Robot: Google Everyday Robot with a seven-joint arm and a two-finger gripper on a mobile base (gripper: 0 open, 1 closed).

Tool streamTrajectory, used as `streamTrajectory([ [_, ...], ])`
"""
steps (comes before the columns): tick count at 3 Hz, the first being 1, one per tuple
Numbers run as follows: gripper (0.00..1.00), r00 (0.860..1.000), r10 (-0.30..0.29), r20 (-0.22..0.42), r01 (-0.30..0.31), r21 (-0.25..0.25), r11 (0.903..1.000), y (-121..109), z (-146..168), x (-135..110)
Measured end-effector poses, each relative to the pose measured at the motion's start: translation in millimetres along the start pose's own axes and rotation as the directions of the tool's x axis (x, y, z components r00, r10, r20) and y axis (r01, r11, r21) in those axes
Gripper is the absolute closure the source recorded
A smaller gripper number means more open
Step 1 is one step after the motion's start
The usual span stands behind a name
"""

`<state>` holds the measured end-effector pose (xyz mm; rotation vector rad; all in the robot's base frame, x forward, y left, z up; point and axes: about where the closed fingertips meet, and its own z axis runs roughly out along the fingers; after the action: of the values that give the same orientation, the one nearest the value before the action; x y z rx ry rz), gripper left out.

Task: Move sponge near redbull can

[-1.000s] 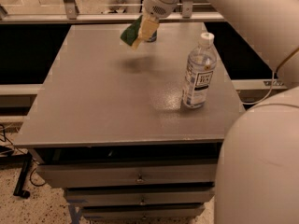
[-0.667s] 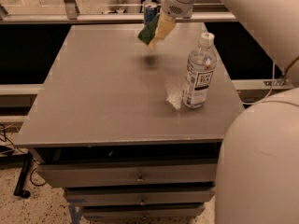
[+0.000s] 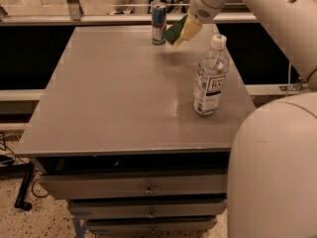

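Note:
The redbull can (image 3: 158, 24) stands upright near the far edge of the grey table (image 3: 114, 98). My gripper (image 3: 190, 26) comes in from the upper right and is shut on the sponge (image 3: 174, 32). The sponge shows a dark green top and a yellow base. It hangs tilted above the table, just right of the can, with a small gap between them.
A clear plastic water bottle (image 3: 211, 76) with a white cap stands at the table's right side, nearer than the sponge. My large white arm fills the right of the view. Drawers sit under the table front. A rail runs behind the table.
My gripper has carried the sponge to the right and toward the far edge. The redbull can, partly hidden behind the gripper and sponge before, now shows just left of the sponge.

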<state>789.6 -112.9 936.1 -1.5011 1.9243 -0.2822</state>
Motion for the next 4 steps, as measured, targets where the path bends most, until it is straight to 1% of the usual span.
streamTrajectory([
  [1, 1.0, 0.999, 0.04, 0.014, -0.041, 0.031, 0.9987, -16.4, 12.1, 12.6],
  [2, 1.0, 0.996, 0.075, 0.039, -0.077, 0.044, 0.9961, -25.6, 25.4, 17.8],
  [3, 0.82, 0.988, 0.137, 0.072, -0.14, 0.048, 0.9889, -29.1, 36.0, 27.8],
  [4, 0.59, 0.976, 0.189, 0.105, -0.194, 0.046, 0.9798, -29.6, 42.9, 36.9],
])
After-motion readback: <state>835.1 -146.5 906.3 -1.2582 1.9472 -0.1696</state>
